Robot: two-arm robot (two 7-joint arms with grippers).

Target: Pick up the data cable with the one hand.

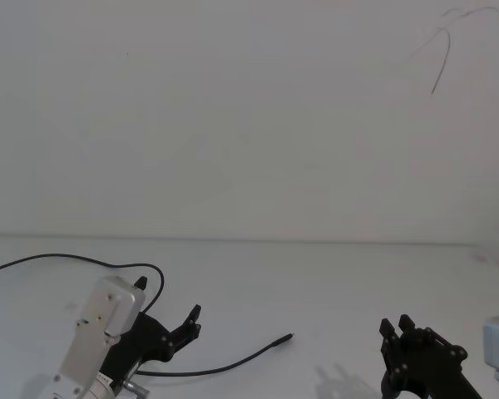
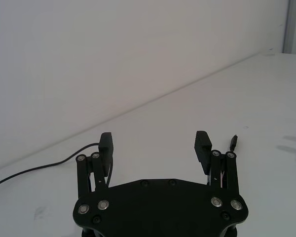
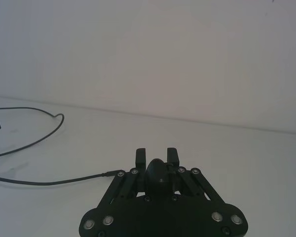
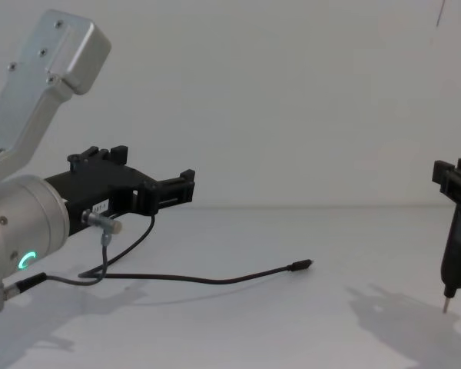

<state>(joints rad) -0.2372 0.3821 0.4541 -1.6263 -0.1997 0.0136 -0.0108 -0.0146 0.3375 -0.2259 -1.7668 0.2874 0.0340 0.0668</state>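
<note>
We saw the data cable (image 1: 233,364) lying loose on the white tabletop (image 1: 333,274). It was a thin black cord whose plug (image 1: 286,337) rested flat on the near half of the tabletop, between the 2 arms and closer to the left one. From the plug the cord ran left and nearer, passing beneath the left arm. A second stretch curved in a long arc along the far left side of the tabletop before bending back toward that arm. The left claw (image 2: 154,145) hung above the tabletop over the left part of the cord, pointing right toward the plug. Its 2 fingers (image 2: 106,143) were spread wide and pinched nothing. In the chest view it sat clear of the surface, with a green ring light (image 4: 27,261) glowing on its silver wrist and a short looped wire (image 4: 131,242) dangling under it. The right claw (image 3: 156,157) stood at the near right, well apart from the cable. It was pressed together around a dark pen-shaped tool (image 4: 455,254) whose thin tip pointed down just above the tabletop. A plain pale wall (image 1: 233,108) rose behind the far edge.
</note>
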